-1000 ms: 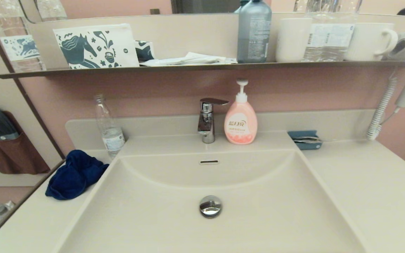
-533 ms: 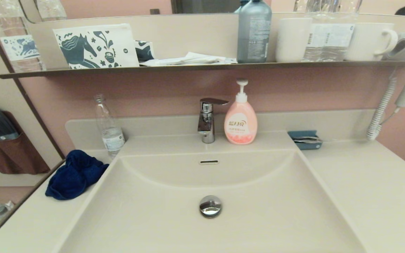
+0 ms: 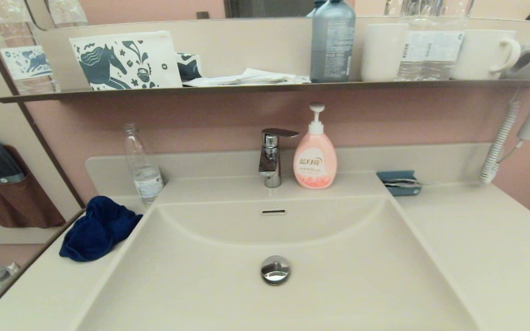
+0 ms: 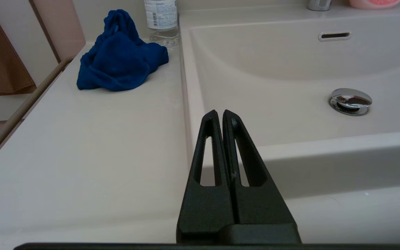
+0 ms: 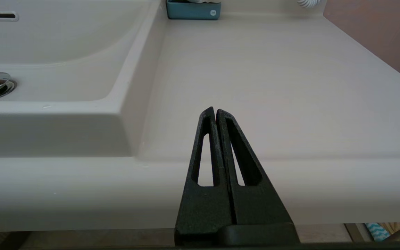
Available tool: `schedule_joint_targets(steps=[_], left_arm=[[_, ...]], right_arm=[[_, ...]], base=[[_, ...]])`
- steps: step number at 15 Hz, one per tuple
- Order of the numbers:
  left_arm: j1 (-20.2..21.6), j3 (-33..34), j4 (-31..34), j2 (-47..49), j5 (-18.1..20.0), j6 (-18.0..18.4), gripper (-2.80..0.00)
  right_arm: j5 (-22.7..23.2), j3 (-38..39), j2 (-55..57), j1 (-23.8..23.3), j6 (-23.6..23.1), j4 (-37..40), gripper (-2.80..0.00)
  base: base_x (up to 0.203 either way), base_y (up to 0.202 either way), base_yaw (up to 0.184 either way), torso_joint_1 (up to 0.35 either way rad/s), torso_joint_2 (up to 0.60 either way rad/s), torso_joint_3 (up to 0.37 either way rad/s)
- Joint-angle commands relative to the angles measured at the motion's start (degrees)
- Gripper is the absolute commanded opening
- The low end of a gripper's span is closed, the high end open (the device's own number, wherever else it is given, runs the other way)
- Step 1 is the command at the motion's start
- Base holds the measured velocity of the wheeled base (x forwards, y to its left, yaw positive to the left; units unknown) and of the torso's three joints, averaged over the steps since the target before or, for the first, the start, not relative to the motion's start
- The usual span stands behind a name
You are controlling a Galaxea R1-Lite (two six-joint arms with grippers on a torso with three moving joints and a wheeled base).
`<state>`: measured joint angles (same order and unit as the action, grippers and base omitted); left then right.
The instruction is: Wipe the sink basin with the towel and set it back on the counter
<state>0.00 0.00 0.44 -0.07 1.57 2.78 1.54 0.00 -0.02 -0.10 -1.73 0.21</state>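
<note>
Cream counter (image 3: pixel 476 239) left of sink basin (image 3: pixel 228 294): blue towel (image 3: pixel 97 228) bunched by rim, untouched. Left gripper (image 4: pixel 222 113) and right gripper (image 5: pixel 215 110) pressed closed, empty, parked at front edge.

The head view looks down on the whole basin (image 3: pixel 348 294) from above, while both wrist views sit low at the counter's (image 5: pixel 255 86) front edge, facing the wall — all three share the drain (image 3: pixel 275 269).
</note>
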Motion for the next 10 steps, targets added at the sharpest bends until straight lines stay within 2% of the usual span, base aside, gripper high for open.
schedule_joint_targets(steps=[1,10], left_arm=[[0.0,0.0,0.0,0.07,0.01,-0.06,-2.8],[0.0,0.0,0.0,0.07,0.01,-0.06,-2.8]], right_arm=[[-0.03,0.0,0.02,0.01,-0.03,-0.01,-2.8],[-0.31,0.0,0.02,0.01,0.41,-0.03,-2.8]], base=[[0.0,0.0,0.0,0.0,0.0,0.0],[0.0,0.0,0.0,0.0,0.0,0.0]])
